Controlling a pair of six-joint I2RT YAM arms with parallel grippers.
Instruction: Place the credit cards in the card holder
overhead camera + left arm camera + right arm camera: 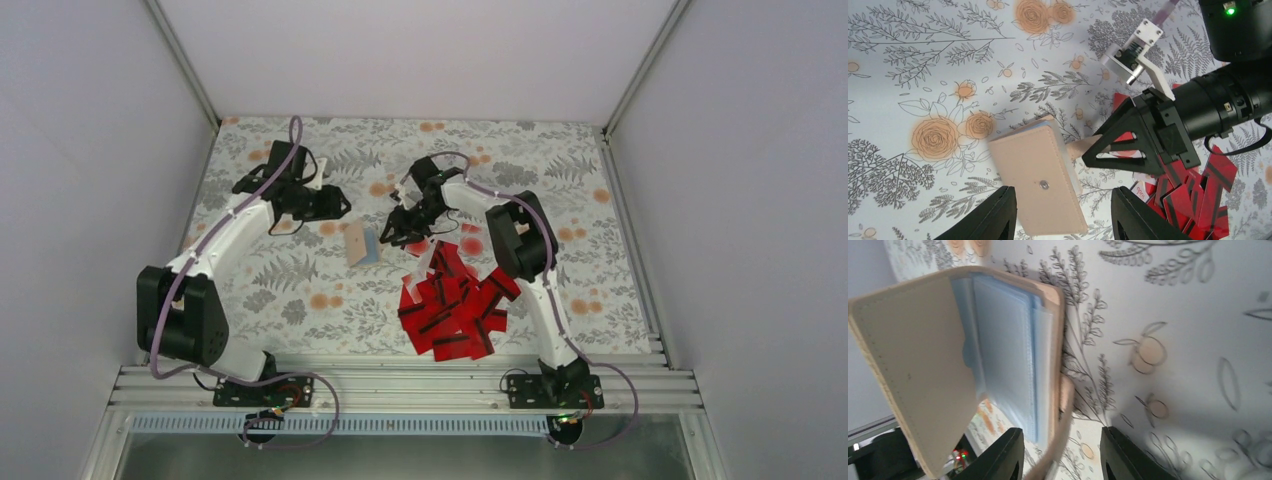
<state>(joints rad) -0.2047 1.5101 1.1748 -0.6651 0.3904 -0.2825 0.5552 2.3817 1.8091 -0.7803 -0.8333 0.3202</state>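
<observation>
The tan card holder (362,244) lies on the floral cloth between the two arms. In the right wrist view the card holder (913,365) gapes open, showing pale blue sleeves, and its blurred tan flap (1060,405) runs between the jaws of my right gripper (1060,455), which is open. From the left wrist the card holder (1040,175) shows its snap side, below and between the spread fingers of my open left gripper (1063,217). A black finger (1128,150) of the right gripper sits at the flap's end. The red credit cards (455,305) lie heaped to the right.
The cards (1198,195) spread right up behind the right gripper (400,234). The left gripper (335,203) hovers up and left of the holder. White walls enclose the cloth, and an aluminium rail (400,385) runs along the near edge.
</observation>
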